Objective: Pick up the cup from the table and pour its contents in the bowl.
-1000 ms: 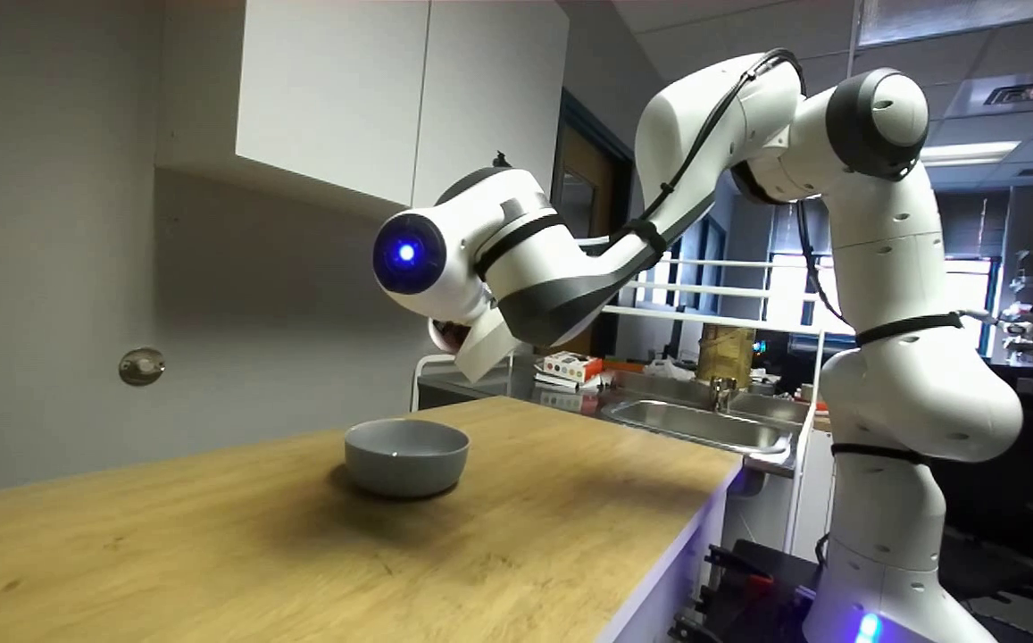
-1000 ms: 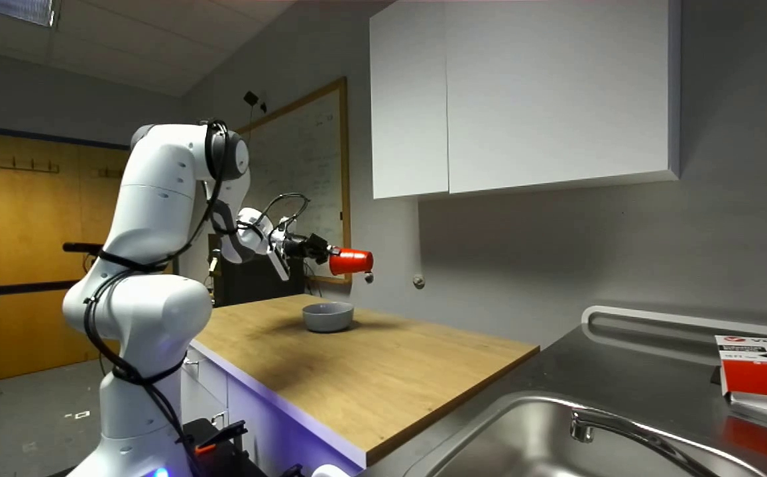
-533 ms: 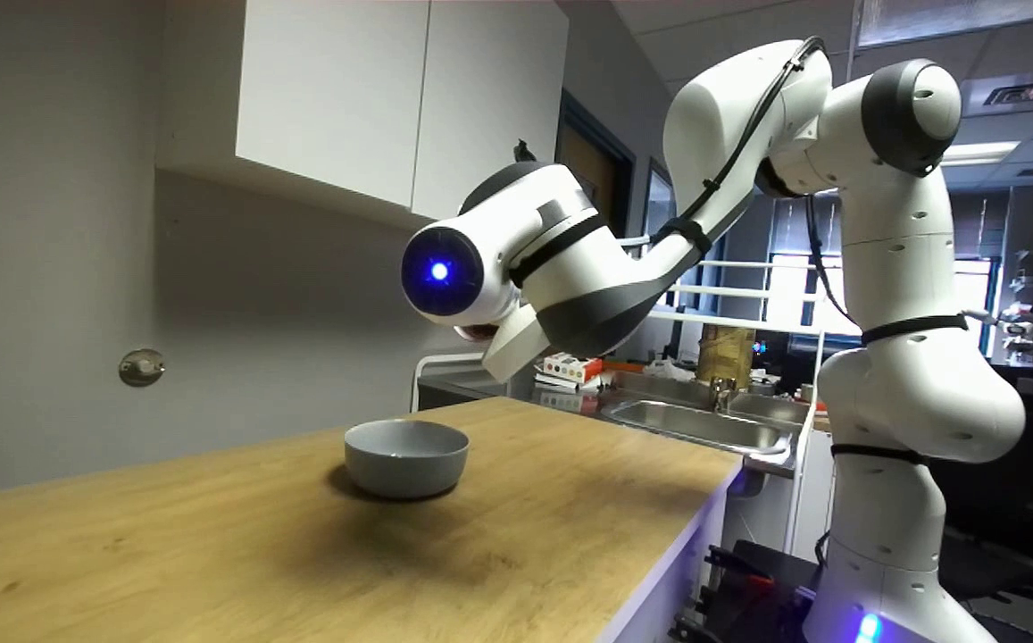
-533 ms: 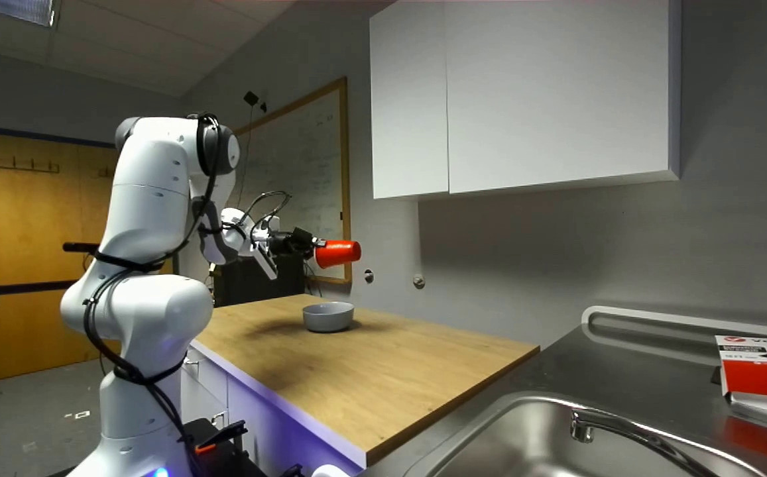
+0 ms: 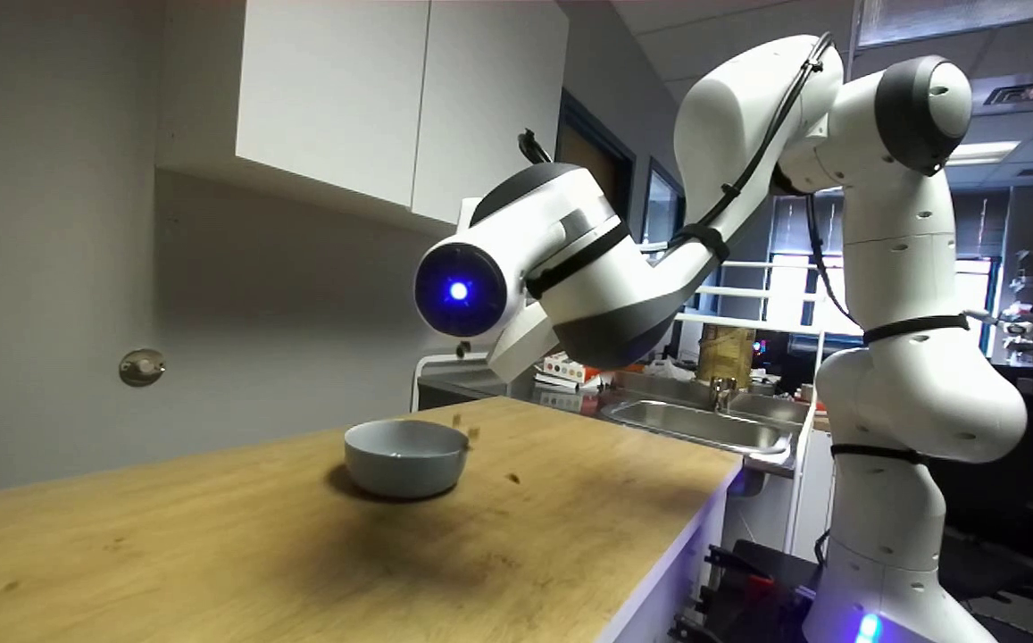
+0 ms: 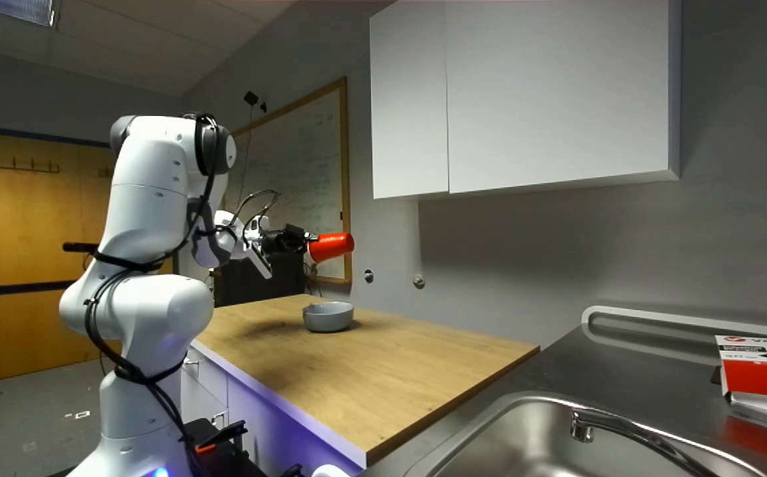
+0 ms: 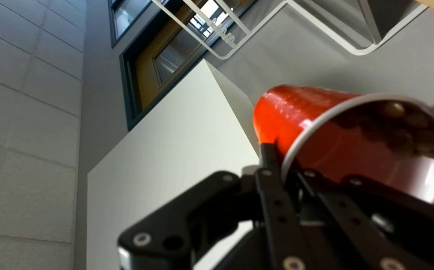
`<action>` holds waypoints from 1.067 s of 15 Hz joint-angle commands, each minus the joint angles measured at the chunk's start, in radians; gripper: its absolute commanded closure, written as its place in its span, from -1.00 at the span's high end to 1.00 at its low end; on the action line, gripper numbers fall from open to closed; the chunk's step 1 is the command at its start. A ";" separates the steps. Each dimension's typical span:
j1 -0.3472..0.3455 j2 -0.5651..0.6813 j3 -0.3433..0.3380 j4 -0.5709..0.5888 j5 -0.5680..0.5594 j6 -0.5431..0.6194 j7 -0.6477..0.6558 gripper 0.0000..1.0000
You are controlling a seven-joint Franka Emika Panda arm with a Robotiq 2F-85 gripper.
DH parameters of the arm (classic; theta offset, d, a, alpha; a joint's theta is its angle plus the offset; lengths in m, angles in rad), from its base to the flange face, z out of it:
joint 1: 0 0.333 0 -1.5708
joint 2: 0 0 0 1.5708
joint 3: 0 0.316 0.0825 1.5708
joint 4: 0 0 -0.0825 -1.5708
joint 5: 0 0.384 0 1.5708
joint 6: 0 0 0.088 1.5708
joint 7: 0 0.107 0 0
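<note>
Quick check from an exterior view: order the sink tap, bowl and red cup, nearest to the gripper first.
1. Red cup: its wall pinched in the gripper.
2. Bowl: lower, standing on the table.
3. Sink tap: picture's lower right, past the table's end.

My arm (image 6: pixel 151 225) stands high and bent; my gripper (image 7: pixel 286 167) points almost level, its fingers (image 7: pixel 275 210) held close together.
</note>
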 commanded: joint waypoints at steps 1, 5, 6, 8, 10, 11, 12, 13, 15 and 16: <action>-0.006 -0.020 0.011 -0.025 -0.042 -0.007 -0.027 -0.89; -0.006 -0.019 0.011 -0.032 -0.063 -0.012 -0.030 -0.89; -0.006 -0.019 0.011 -0.033 -0.065 -0.013 -0.028 -0.89; -0.007 -0.019 0.011 -0.034 -0.069 -0.014 -0.023 -0.89; -0.007 -0.018 0.012 -0.034 -0.067 -0.020 -0.019 -0.89; -0.007 -0.018 0.012 -0.034 -0.065 -0.022 -0.017 -0.89; -0.007 -0.017 0.012 -0.033 -0.061 -0.024 -0.012 -0.89; -0.007 -0.017 0.012 -0.032 -0.058 -0.026 -0.009 -0.89; -0.007 -0.016 0.013 -0.031 -0.052 -0.030 -0.001 -0.89; -0.007 -0.016 0.013 -0.031 -0.051 -0.032 0.002 -0.89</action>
